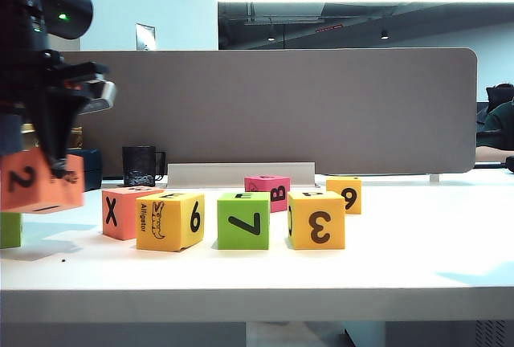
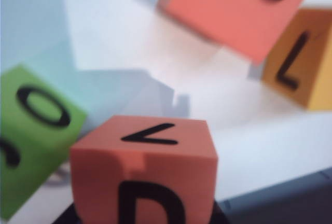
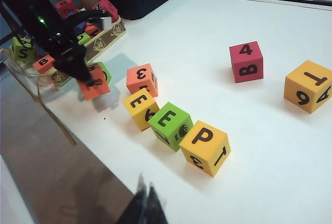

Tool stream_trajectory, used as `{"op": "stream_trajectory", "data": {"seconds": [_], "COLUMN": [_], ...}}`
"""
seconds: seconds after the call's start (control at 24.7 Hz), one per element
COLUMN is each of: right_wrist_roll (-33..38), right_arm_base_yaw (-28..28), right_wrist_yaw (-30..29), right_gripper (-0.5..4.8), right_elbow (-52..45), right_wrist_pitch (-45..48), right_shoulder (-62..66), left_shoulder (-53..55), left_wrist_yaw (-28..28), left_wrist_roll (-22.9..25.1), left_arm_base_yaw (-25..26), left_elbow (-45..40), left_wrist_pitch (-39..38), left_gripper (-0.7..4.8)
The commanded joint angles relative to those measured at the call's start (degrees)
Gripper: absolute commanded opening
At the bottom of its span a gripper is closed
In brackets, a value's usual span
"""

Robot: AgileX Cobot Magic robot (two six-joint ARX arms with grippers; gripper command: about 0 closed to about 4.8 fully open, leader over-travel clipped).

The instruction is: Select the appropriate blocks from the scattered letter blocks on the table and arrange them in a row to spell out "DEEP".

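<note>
Though hanging clear of the table (image 1: 401, 267) at the far left of the exterior view, shows a black 2 on the coral cube (image 1: 40, 180) there. Reads D and V on that same cube (image 2: 142, 172) in the left wrist view, blurred, with a green cube (image 2: 31, 141) just beside it.

From the exterior view, gives 6, 7 and 3 on the yellow alligator cube (image 1: 170, 221), green cube (image 1: 243, 220) and yellow cube (image 1: 316, 219), lined up at centre. From the right wrist view, spells E, E, P on their tops (image 3: 141, 108) (image 3: 170, 125) (image 3: 205, 147), close together in a row.

Clamped on the coral cube (image 3: 95, 84) from above: left gripper (image 1: 60, 172), fingers partly parted by the block's width. Seen only in its own wrist view: right gripper (image 3: 146, 201), tips pressed together, holding nothing, above the table's near edge, well apart from the row.

Behind the row, apart: coral X cube (image 1: 120, 212), pink B cube (image 1: 267, 193), yellow 9 cube (image 1: 344, 194).
</note>
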Motion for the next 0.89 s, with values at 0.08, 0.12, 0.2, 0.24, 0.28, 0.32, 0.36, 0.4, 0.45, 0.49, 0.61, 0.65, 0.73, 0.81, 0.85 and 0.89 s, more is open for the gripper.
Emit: {"op": "stream_trajectory", "data": {"seconds": [0.08,0.12,0.2,0.24,0.28,0.32,0.36,0.4,0.45,0.49,0.61,0.65,0.73,0.81,0.85,0.89], "right_wrist_roll": [0.0,0.0,0.0,0.0,0.0,0.0,0.0,0.0,0.0,0.0,0.0,0.0,0.0,0.0,0.0,0.0], "right_arm_base_yaw": [0.0,0.1,0.1,0.1,0.0,0.1,0.1,0.0,0.0,0.1,0.0,0.0,0.0,0.1,0.1,0.1], "right_wrist_yaw": [-0.2,-0.3,-0.3,-0.3,-0.3,-0.3,-0.3,-0.3,-0.2,-0.2,-0.3,-0.2,-0.3,-0.3,-0.3,-0.3], "right_gripper": [-0.01,-0.01,-0.01,-0.01,-0.01,-0.01,-0.01,-0.01,-0.01,-0.01,-0.01,-0.01,-0.01,-0.01,-0.01,-0.01], "right_elbow": [0.3,0.3,0.3,0.3,0.3,0.3,0.3,0.3,0.3,0.3,0.3,0.3,0.3,0.3,0.3,0.3], "right_wrist_pitch": [0.5,0.5,0.5,0.5,0.5,0.3,0.3,0.2,0.2,0.1,0.2,0.2,0.1,-0.1,-0.1,0.0], "right_shoulder": [0.0,0.0,0.0,0.0,0.0,0.0,0.0,0.0,0.0,0.0,0.0,0.0,0.0,0.0,0.0,0.0], "left_shoulder": [0.1,0.2,0.7,1.2,1.4,2.0,2.6,3.1,3.3,4.2,5.2,5.5,5.5,5.5,5.5,5.5], "left_wrist_yaw": [0.2,0.2,0.2,0.2,0.2,0.2,0.2,0.2,0.2,0.5,1.0,1.0,1.0,1.0,1.0,1.1], "left_wrist_roll": [-2.3,-2.4,-3.1,-3.5,-3.4,-3.5,-3.7,-3.8,-3.8,-4.1,-5.1,-5.1,-6.2,-6.4,-6.4,-6.4], "left_arm_base_yaw": [-1.4,-1.6,-2.4,-3.1,-3.3,-3.4,-3.9,-4.0,-4.0,-4.0,-4.0,-4.0,-4.0,-4.0,-4.0,-4.1], "left_elbow": [-0.3,-0.4,-0.5,-0.5,-0.6,-0.6,-0.6,-0.7,-0.7,-0.7,-0.7,-0.7,-0.7,-0.7,-0.7,-0.7], "left_wrist_pitch": [5.2,5.3,5.2,5.5,5.7,6.3,7.1,8.2,8.9,11.1,14.6,16.3,16.0,13.1,12.4,12.2], "left_gripper": [1.82,1.82,1.82,1.82,1.82,1.82,1.82,1.82,1.82,1.82,1.82,1.82,1.82,1.82,1.82,1.82]}}
